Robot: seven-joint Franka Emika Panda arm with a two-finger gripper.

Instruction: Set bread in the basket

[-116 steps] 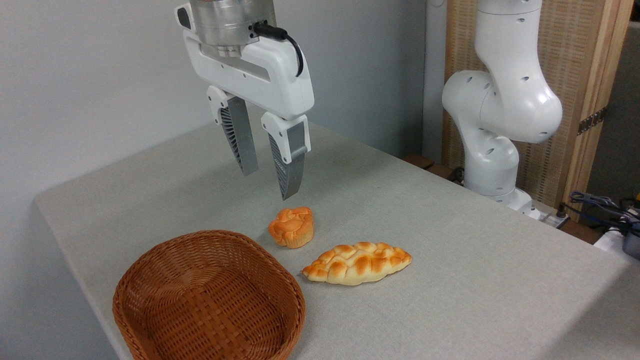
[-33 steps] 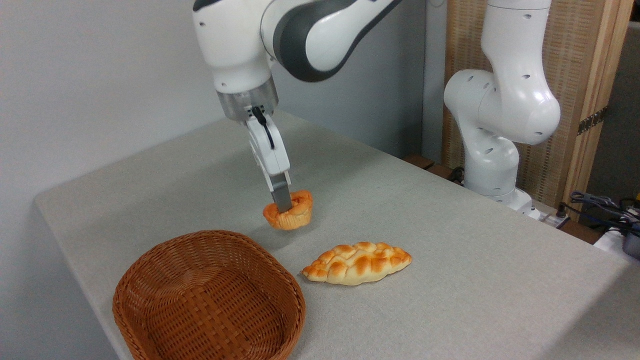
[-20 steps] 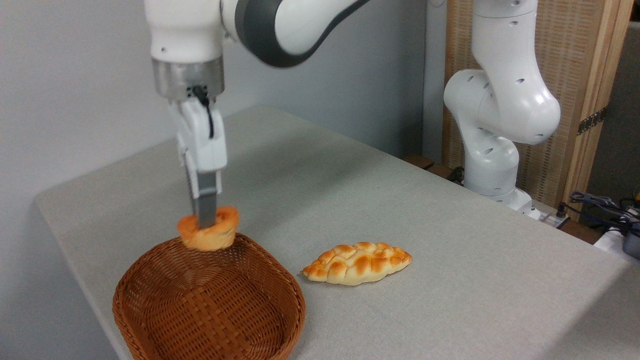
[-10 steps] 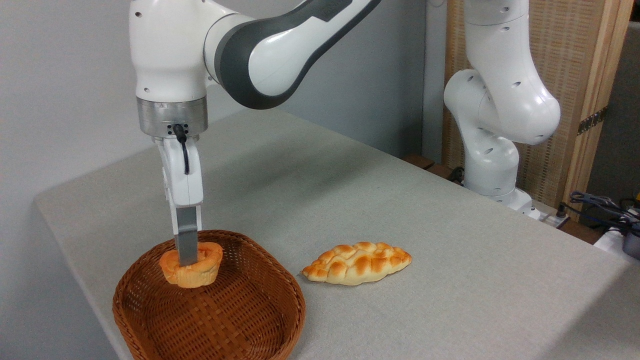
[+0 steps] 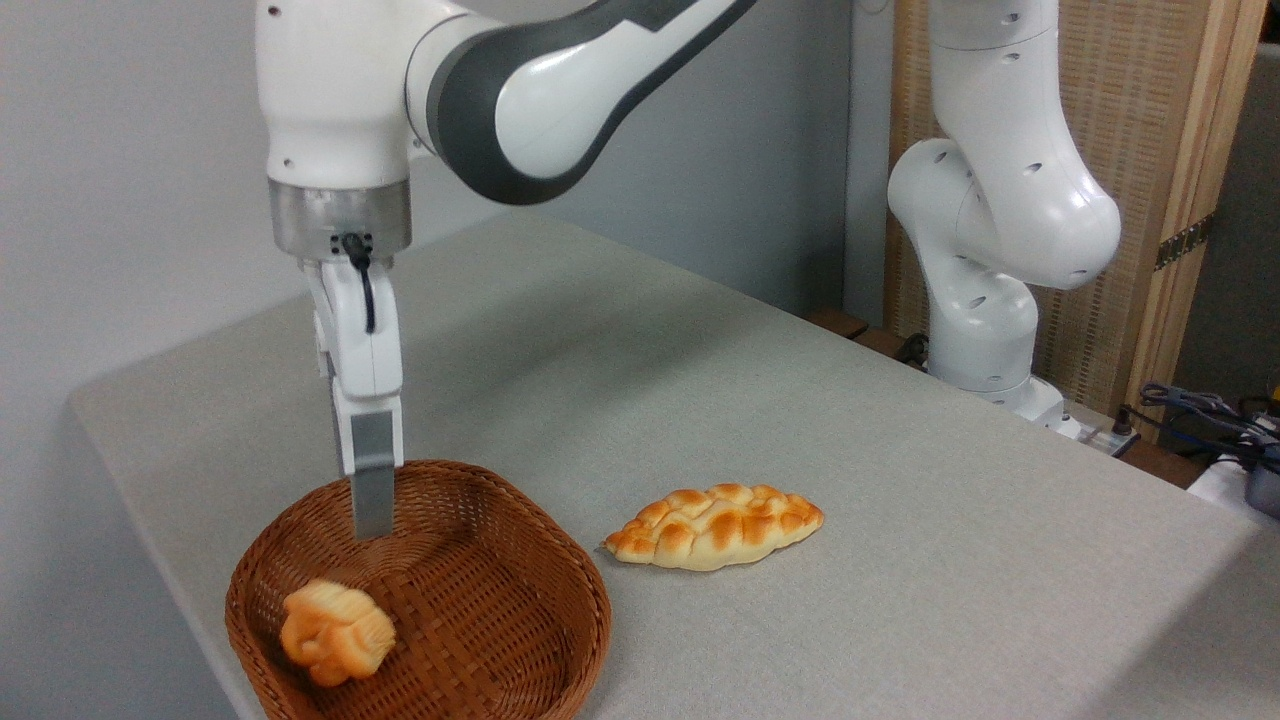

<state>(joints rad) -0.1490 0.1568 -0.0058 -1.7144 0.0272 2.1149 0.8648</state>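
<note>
Bread (image 5: 335, 633) has been dropped from the gripper (image 5: 372, 520) since the earlier frame; it lies tipped inside the basket (image 5: 560, 590), near its left wall. Jaws are seen edge-on, gap not visible, nothing held. Only retraction is judged left.

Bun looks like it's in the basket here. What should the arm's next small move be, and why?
Probably a straight lift clear of the basket. The bread lies tipped on its side inside the basket, apart from the gripper, which hangs just above it holding nothing. Seen edge-on, its jaw gap cannot be judged. The braided loaf lies on the table, untouched.
</note>
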